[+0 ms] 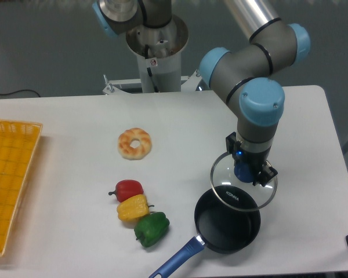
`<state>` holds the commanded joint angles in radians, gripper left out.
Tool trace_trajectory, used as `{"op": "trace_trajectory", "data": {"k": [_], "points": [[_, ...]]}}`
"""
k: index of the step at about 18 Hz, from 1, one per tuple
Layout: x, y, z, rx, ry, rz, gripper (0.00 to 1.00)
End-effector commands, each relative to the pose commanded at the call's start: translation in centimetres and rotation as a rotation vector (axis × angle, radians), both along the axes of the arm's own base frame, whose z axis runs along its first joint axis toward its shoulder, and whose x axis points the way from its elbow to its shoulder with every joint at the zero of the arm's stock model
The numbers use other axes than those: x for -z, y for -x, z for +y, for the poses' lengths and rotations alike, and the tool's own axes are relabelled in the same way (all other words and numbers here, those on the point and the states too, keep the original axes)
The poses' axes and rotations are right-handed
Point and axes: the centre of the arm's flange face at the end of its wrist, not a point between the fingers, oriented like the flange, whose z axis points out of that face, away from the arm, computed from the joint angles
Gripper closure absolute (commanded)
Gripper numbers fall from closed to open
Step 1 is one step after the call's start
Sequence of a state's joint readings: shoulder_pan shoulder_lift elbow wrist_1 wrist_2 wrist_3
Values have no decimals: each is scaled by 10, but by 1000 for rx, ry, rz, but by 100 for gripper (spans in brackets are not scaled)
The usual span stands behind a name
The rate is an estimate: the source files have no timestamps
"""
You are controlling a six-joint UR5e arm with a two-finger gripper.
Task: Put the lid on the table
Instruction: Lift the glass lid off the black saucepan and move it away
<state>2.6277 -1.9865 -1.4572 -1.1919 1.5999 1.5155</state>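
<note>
Directly beneath my jaws [247, 174] hung the glass lid [243, 187], clenched by its blue knob. It overlapped the black saucepan [227, 223]'s far rim, with bare tabletop [301, 145] lying to the pan's far right.
</note>
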Motion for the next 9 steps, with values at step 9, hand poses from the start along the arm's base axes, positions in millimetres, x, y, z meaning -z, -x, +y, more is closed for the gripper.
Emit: {"op": "trace_trajectory", "data": {"k": [9], "points": [[14,6,-49,29,4,11,49]]}}
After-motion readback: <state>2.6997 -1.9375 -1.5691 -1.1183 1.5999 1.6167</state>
